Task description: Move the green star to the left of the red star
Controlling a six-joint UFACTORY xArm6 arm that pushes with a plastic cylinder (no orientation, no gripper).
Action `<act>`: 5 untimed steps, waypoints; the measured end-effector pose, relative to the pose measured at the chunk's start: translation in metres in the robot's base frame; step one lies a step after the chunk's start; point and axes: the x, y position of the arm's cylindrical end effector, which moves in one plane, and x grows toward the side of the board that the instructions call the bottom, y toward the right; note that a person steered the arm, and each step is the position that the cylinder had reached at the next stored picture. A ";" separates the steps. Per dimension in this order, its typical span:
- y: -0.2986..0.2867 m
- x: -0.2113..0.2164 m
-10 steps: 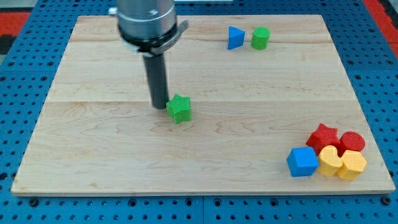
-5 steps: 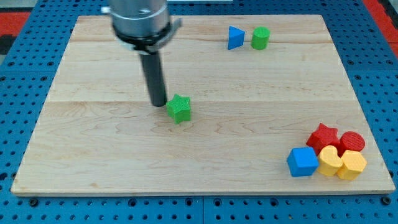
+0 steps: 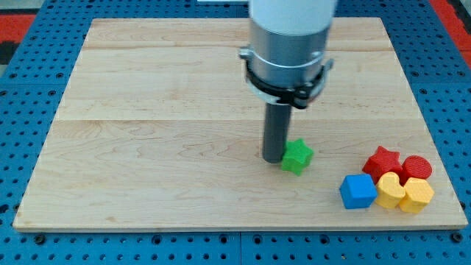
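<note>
The green star [image 3: 297,157] lies on the wooden board [image 3: 147,147], right of centre and low down. My tip [image 3: 273,157] touches the star's left side. The red star [image 3: 383,162] sits further to the view's right, in a cluster near the board's bottom right corner. A gap of bare board separates the green star from the red star.
Around the red star are a red cylinder [image 3: 416,168], a blue cube [image 3: 358,191] and two yellow blocks [image 3: 391,190] [image 3: 416,195]. The arm's body hides the top middle of the board, where a blue triangle and a green cylinder stood earlier.
My tip and the green star have moved together to the view's right and down, from the board's centre towards the red star's cluster.
</note>
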 end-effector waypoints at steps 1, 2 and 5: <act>0.032 0.007; 0.057 0.008; 0.017 0.003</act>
